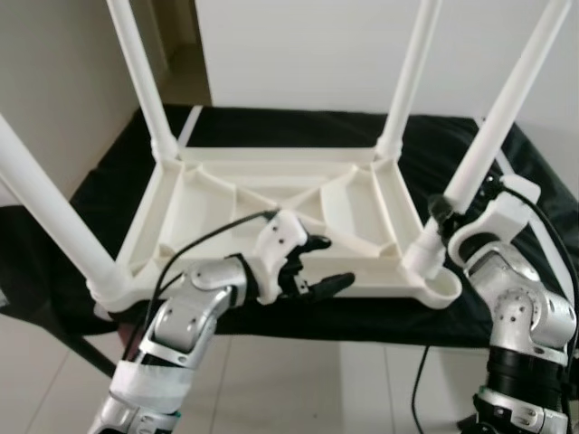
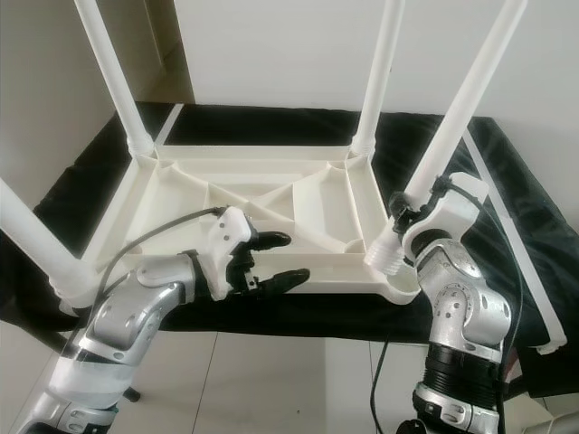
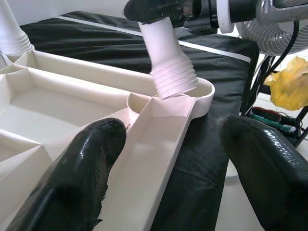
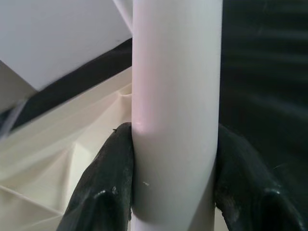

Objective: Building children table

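A white plastic children's table top (image 1: 271, 212) lies upside down on a black cloth, with three white legs standing in its corners. My right gripper (image 1: 450, 210) is shut on a fourth white leg (image 1: 507, 108), tilted, its threaded end (image 3: 174, 82) just above the near right corner socket (image 1: 441, 287). My left gripper (image 1: 318, 264) is open at the near rim of the top, one finger (image 3: 79, 168) over the rim and the other finger (image 3: 269, 159) outside it.
The black cloth (image 1: 298, 127) covers a low bench that ends near my arms; tiled floor (image 1: 298, 380) lies below. A white wall stands behind. A fan and a yellow bag (image 3: 291, 82) are off to the right side.
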Robot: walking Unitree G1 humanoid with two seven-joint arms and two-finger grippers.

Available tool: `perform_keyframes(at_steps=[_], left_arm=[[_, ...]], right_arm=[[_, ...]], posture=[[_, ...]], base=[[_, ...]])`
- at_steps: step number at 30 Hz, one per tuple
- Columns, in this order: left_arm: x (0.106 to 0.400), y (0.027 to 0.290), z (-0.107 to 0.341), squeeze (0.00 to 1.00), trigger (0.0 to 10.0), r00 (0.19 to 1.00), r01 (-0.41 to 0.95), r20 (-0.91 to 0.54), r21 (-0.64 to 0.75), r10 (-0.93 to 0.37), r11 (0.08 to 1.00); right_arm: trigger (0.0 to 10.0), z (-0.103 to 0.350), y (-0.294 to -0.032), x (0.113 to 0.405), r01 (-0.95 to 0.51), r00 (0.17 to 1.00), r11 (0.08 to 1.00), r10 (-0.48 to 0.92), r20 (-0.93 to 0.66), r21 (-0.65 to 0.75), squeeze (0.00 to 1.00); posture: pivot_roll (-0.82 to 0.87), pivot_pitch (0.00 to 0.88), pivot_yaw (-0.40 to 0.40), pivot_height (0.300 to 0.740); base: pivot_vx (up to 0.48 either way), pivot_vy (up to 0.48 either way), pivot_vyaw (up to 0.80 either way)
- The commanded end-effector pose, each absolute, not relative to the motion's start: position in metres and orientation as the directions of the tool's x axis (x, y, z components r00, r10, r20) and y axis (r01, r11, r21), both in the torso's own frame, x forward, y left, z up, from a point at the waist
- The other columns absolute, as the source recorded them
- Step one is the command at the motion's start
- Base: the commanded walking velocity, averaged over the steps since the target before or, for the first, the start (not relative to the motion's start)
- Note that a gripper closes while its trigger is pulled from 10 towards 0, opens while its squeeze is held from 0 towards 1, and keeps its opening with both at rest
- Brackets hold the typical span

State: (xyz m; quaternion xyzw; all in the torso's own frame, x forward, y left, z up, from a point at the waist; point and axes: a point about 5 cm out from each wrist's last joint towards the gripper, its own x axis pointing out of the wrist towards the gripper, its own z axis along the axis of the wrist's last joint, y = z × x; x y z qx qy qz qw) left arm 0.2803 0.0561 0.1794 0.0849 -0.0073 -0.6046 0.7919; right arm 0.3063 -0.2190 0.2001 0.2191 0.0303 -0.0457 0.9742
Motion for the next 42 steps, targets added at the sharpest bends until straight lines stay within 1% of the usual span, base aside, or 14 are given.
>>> perform_keyframes(at_steps=[1,8,9,10,11,13,15,17,19,23,25,30,33,42], left_arm=[[0.281,0.056,0.174,0.00,10.0,0.313,0.945,-0.112,0.132,-0.943,0.298],[0.281,0.056,0.174,0.00,10.0,0.315,0.945,-0.111,0.129,-0.942,0.301],[0.280,0.057,0.174,0.00,10.0,0.315,0.946,-0.113,0.120,-0.943,0.301],[0.280,0.057,0.174,0.00,10.0,0.315,0.946,-0.113,0.120,-0.943,0.301],[0.280,0.057,0.174,0.00,10.0,0.314,0.946,-0.114,0.118,-0.943,0.301],[0.280,0.056,0.173,0.00,10.0,0.312,0.947,-0.116,0.115,-0.943,0.299],[0.280,0.056,0.173,0.00,10.0,0.312,0.947,-0.116,0.114,-0.943,0.299],[0.279,0.055,0.173,0.00,10.0,0.310,0.948,-0.117,0.112,-0.943,0.298],[0.279,0.055,0.173,0.00,10.0,0.310,0.948,-0.117,0.112,-0.944,0.297],[0.278,0.055,0.172,0.00,10.0,0.308,0.949,-0.119,0.109,-0.944,0.296],[0.278,0.055,0.172,0.00,10.0,0.308,0.949,-0.119,0.108,-0.944,0.296],[0.278,0.055,0.172,0.00,10.0,0.311,0.949,-0.119,0.100,-0.943,0.300],[0.278,0.055,0.172,0.00,10.0,0.313,0.948,-0.122,0.100,-0.942,0.302],[0.278,0.057,0.172,0.00,10.0,0.316,0.947,-0.129,0.099,-0.940,0.305]], right_arm=[[10.0,0.197,-0.218,0.307,0.093,0.994,0.866,-0.056,-0.089,0.491,0.00],[10.0,0.198,-0.229,0.306,0.131,0.991,0.868,-0.115,-0.062,0.478,0.00],[10.0,0.201,-0.242,0.303,0.219,0.975,0.913,-0.216,-0.048,0.345,0.00],[10.0,0.201,-0.242,0.303,0.219,0.975,0.913,-0.216,-0.048,0.345,0.00],[10.0,0.203,-0.247,0.302,0.258,0.965,0.925,-0.260,-0.032,0.279,0.00],[10.0,0.210,-0.256,0.301,0.302,0.951,0.924,-0.310,-0.004,0.236,0.00],[10.0,0.212,-0.258,0.301,0.314,0.947,0.924,-0.322,0.002,0.217,0.00],[10.0,0.214,-0.262,0.300,0.344,0.937,0.927,-0.348,0.005,0.151,0.00],[10.0,0.215,-0.265,0.299,0.360,0.931,0.923,-0.365,0.015,0.139,0.00],[10.0,0.217,-0.267,0.298,0.361,0.930,0.925,-0.367,0.025,0.120,0.00],[10.0,0.209,-0.270,0.297,0.383,0.923,0.924,-0.381,-0.046,0.022,0.00],[10.0,0.200,-0.275,0.295,0.374,0.919,0.927,-0.376,-0.122,-0.038,0.00],[10.0,0.194,-0.279,0.295,0.360,0.913,0.927,-0.373,-0.167,-0.104,0.00],[10.0,0.187,-0.281,0.295,0.351,0.905,0.929,-0.368,-0.214,-0.117,0.00]], posture=[[0.00,0.031,-0.019,0.740],[0.01,0.030,-0.021,0.740],[0.00,0.030,-0.016,0.740],[0.00,0.030,-0.016,0.740],[0.00,0.030,-0.016,0.740],[0.00,0.030,-0.013,0.740],[0.00,0.030,-0.013,0.740],[0.00,0.030,-0.013,0.740],[0.00,0.029,-0.011,0.740],[0.00,0.030,-0.010,0.740],[0.00,0.032,-0.009,0.740],[0.00,0.038,-0.010,0.740],[0.00,0.042,-0.011,0.740],[0.00,0.056,-0.011,0.740]], base=[[0.000,0.000,0.00],[0.000,0.000,0.00],[0.000,0.000,0.00],[0.000,0.000,0.00],[0.000,0.000,0.00],[0.000,0.000,0.00],[0.000,0.000,0.00],[0.000,0.000,0.00],[0.000,0.000,0.00],[0.000,0.000,0.00],[0.000,0.000,0.00],[0.000,0.000,0.00],[0.000,0.000,0.00],[0.000,0.000,0.00]])
